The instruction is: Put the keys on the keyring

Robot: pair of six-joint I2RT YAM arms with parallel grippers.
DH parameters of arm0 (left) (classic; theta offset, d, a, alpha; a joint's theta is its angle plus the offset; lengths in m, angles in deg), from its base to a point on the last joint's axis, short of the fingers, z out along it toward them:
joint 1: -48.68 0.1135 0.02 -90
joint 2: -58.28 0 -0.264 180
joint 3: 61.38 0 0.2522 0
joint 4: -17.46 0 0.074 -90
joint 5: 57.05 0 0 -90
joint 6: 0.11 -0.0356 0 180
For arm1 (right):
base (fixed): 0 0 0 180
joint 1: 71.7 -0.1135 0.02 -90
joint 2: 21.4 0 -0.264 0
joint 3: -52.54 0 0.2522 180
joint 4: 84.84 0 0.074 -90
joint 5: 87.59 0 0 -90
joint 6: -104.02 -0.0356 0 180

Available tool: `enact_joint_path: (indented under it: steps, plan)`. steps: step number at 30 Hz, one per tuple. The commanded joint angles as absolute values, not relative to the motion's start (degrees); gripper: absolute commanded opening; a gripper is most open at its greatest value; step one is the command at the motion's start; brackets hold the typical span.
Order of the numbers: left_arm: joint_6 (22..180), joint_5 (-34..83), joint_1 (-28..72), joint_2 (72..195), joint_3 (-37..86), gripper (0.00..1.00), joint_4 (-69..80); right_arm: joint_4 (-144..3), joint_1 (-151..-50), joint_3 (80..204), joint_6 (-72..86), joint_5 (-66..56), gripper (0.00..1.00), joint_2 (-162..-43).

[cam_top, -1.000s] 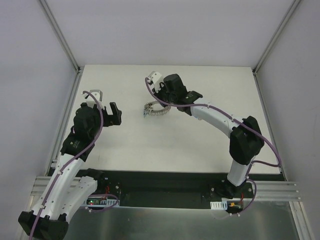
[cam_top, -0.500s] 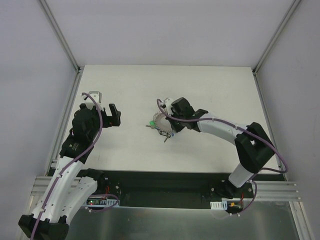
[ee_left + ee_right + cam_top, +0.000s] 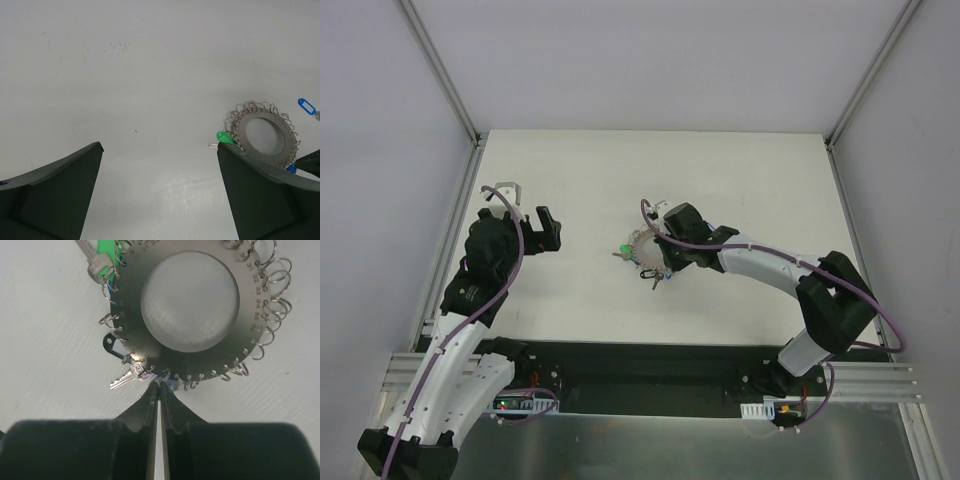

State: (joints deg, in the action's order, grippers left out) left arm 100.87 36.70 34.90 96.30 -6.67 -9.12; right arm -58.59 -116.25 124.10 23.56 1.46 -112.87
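Where the counter (image 3: 740, 180) is seen from above, the keyring (image 3: 638, 243) lies flat near its middle, a grey disc with an open centre and small wire loops all round its rim. The right gripper (image 3: 160, 387) is closed at the ring's near rim, fingertips almost touching. It appears to pinch the rim, though it may be one of the loops; the wrist view does not settle it. Of the keys, a green-tagged one (image 3: 102, 255) sits at the far-left rim. A dark tag (image 3: 111, 345) and a bare silver key (image 3: 127, 380) sit at the left rim, just beside the fingertips. A blue tag (image 3: 306, 106) lies just beyond the ring. The left gripper (image 3: 527, 208) hangs with fingers spread wide near the counter's left edge, holding nothing, well apart from the ring.
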Motion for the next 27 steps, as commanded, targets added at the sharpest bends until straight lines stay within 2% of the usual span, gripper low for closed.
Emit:
enact_joint_path:
  steps: [1, 8, 12, 14, 16, 20, 24, 27]
  plan:
    - [104.74, 41.2, 34.88, 96.16, -6.92, 0.99, -7.29, -60.62, -116.78, 123.17, 18.5, 4.78, 0.09, -110.26]
    - [106.42, 42.97, 34.44, 94.14, -6.39, 0.99, -7.2, -59.04, -117.84, 121.94, 15.69, 5.75, 0.2, -108.51]
    - [103.96, 40.77, 34.09, 93.88, -6.39, 0.99, -6.94, -58.43, -118.72, 121.32, 14.72, 6.62, 0.41, -106.4]
    - [103.86, 40.59, 33.74, 93.96, -6.57, 0.99, -6.76, -58.16, -118.81, 121.41, 14.28, 7.76, 0.47, -105.17]
    - [103.6, 40.51, 33.3, 94.14, -6.83, 0.99, -6.41, -57.99, -118.72, 121.76, 14.19, 9.26, 0.57, -102.72]
    - [102.29, 39.02, 33.12, 94.32, -7.01, 0.99, -6.32, -57.2, -118.55, 122.38, 12.37, 15.57, 0.76, -98.14]
    - [102.11, 37.17, 33.12, 94.49, -7.36, 0.99, -6.23, -56.84, -117.05, 120.89, 10.51, 18.75, 0.99, -93.75]
    - [102.11, 36.12, 33.03, 94.93, -7.45, 0.99, -5.97, -57.72, -115.82, 118.08, 9.11, 20.42, 0.96, -90.14]
